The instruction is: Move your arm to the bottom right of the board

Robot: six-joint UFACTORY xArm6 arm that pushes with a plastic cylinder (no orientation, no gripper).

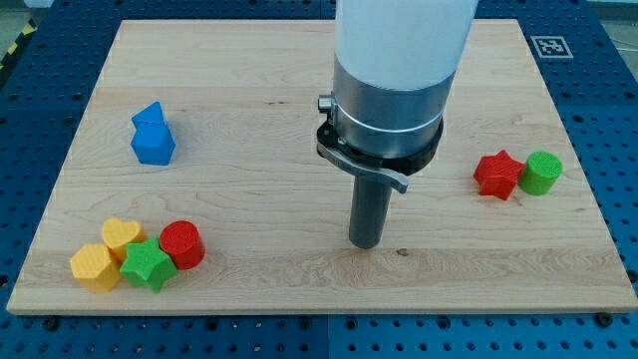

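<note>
My tip [366, 242] rests on the wooden board [299, 70] a little right of its middle, near the view's bottom. It touches no block. A red star block [497, 175] and a green cylinder [542, 172] sit side by side at the view's right. A red cylinder [182, 244], a green star [148, 264], a yellow heart [120, 237] and a yellow hexagon block [93, 267] cluster at the bottom left. A blue block [153, 135] lies at the left.
A black-and-white marker tag [549, 46] sits at the board's top right corner. The blue perforated table [613, 110] surrounds the board.
</note>
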